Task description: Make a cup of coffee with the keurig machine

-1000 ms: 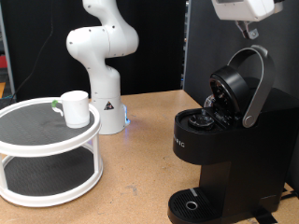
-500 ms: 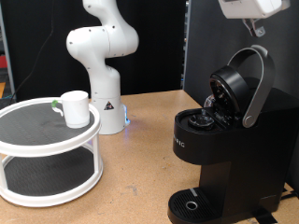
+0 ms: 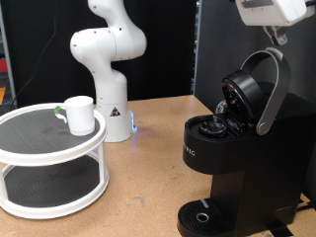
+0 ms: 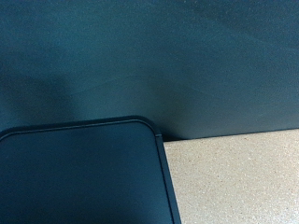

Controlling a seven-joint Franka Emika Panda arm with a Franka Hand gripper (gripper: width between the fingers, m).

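Hovering top right above your open keurig machine [image 3: 232, 138], the gripper [image 3: 275, 14] shows its fingers; the mug [image 3: 78, 115] sits far left.

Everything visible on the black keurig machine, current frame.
The tall matte black keurig machine stands on the wooden table at the exterior view's right. Its lid, with a curved grey-silver handle, is swung open and tilted back, exposing the round pod chamber, which holds something dark. A round drip tray sits at its base with no mug on it. The white gripper part shows above it, apart from the handle; its fingers are in view.
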